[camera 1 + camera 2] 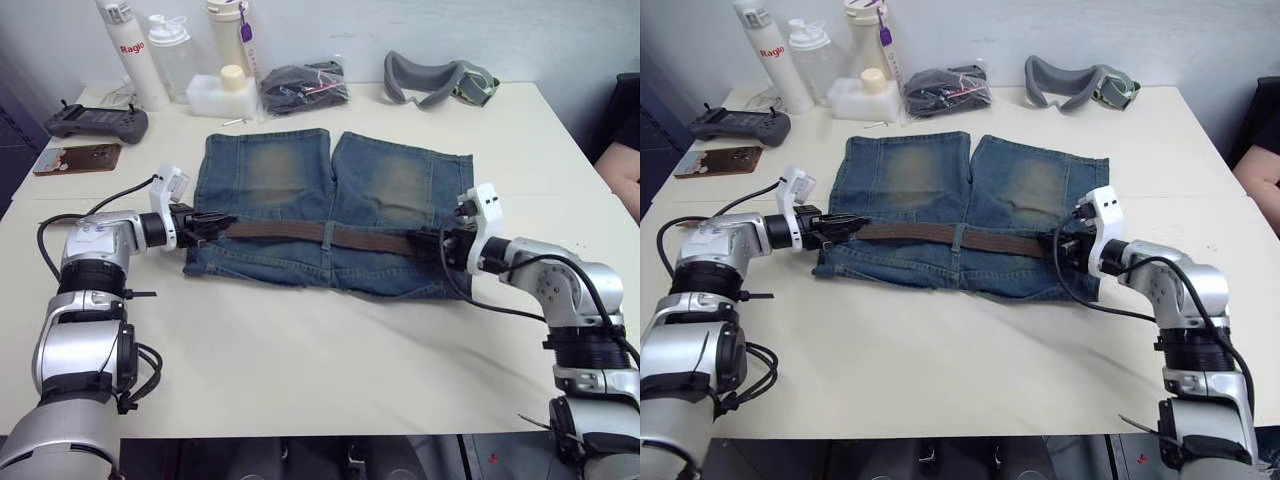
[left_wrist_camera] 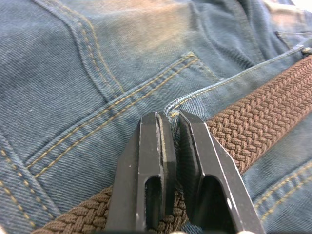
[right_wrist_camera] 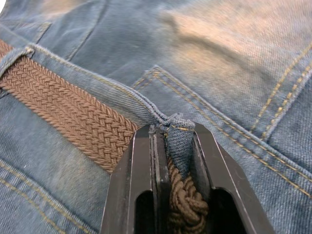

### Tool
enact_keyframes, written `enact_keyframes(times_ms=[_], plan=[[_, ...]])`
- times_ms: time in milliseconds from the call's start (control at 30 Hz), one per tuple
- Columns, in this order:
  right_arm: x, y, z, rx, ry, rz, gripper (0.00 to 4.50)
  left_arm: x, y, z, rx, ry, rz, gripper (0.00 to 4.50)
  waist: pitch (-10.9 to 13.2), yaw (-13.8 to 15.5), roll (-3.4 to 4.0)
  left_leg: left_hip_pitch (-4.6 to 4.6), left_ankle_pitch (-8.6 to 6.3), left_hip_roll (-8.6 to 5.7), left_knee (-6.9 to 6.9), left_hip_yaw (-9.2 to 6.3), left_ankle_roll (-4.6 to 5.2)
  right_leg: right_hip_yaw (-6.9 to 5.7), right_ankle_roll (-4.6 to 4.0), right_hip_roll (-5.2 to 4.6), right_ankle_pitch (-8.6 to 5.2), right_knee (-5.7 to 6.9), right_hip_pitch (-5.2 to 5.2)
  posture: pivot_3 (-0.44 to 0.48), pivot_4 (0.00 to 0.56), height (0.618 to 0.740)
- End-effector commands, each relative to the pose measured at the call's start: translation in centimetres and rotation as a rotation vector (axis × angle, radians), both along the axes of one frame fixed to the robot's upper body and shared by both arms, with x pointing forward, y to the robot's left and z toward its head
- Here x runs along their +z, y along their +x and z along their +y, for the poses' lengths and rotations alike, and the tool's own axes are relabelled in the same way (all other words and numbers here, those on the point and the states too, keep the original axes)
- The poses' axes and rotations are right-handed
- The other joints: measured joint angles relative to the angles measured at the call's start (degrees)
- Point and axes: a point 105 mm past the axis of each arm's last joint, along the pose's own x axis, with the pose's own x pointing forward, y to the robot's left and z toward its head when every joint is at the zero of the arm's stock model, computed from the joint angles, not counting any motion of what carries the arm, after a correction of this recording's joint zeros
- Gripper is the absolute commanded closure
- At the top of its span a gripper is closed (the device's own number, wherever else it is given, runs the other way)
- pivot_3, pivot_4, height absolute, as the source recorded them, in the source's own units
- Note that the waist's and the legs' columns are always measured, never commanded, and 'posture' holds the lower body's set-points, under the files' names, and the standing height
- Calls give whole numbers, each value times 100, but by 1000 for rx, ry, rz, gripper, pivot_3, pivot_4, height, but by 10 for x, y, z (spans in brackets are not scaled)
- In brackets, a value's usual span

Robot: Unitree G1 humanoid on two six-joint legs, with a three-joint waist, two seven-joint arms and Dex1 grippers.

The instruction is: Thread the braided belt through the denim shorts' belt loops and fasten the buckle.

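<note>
1. Your braided belt (image 1: 320,237) lies flat across the denim shorts (image 1: 330,190), its long axis running side to side along the waistband, dipping slightly toward your right. Neither end can be made out, so you cannot tell which way it points.
2. The belt is a dark-brown woven strap with a coarse basket-weave surface, narrow and even in width. Near the middle a short blue belt loop (image 1: 328,236) crosses over it.
3. The shorts are faded blue denim with yellowish worn patches on each leg and tan double stitching around the pockets. They lie spread on the table (image 1: 330,350), waistband nearest you, legs pointing away.
4. Your left gripper (image 1: 205,225) sits at the left end of the waistband. In the left wrist view its jaws are nearly together, pinching a thin fold of denim where a loop edge meets the belt.
5. Your right gripper (image 1: 1065,246) sits at the right end of the waistband. In the right wrist view its jaws are clamped on a small denim loop with a twist of brown braid bunched beneath it.
6. Farther back on the cream table stand a white bottle (image 1: 132,50), a clear jar (image 1: 172,55) and a squat white container (image 1: 222,92), beside a black bundle in a clear bag (image 1: 303,85) and grey padded goggles (image 1: 438,78). A black controller (image 1: 97,122) rests at the far left.
</note>
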Motion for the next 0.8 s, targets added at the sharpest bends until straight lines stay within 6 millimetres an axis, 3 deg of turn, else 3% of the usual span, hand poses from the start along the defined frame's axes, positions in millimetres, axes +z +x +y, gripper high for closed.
enact_keyframes(times_ms=[33,167,267,367,467,533,633,800], plan=[[22,-17,5,90,-151,-222,4251,27,-20,-2,-121,-18,-155,4500,0,-3,0,1,0,1,1,-1,0,1,-2,0,-1,1,1,0,150,656],[21,-38,1,134,-380,-519,4251,32,-54,-11,-239,50,-337,4500,0,2,0,1,0,2,-2,-7,0,-3,-2,2,-1,-13,9,0,150,656],[-4,-71,5,228,-558,-703,4251,17,-71,-10,-147,229,-565,4500,-1,33,1,6,-1,-1,0,-8,2,-5,-1,0,-1,-14,19,0,150,656],[-18,-95,3,254,-609,-813,4251,2,-95,-8,-143,368,-707,4500,0,67,1,33,-12,0,2,-8,15,-9,5,-1,-2,-25,50,0,150,656],[-21,-114,1,243,-651,-957,4251,-16,-117,-4,-158,443,-748,4500,-2,106,-1,36,-19,1,17,-7,22,-11,9,1,0,-16,52,0,150,656],[-35,-137,5,301,-648,-1000,4251,-32,-134,-6,-200,477,-756,4500,-3,137,2,36,-30,3,26,-8,22,-10,8,3,-1,-10,52,0,150,656],[-57,-165,9,388,-614,-971,4251,-56,-157,-10,-268,473,-696,4500,-4,163,1,33,-60,10,55,-14,36,-16,5,9,-12,-5,59,0,150,656],[-69,-184,9,449,-577,-919,4251,-84,-186,-5,-362,413,-505,4500,-21,143,-2,38,-82,20,92,-13,50,-16,-6,12,-23,12,68,0,150,656]])
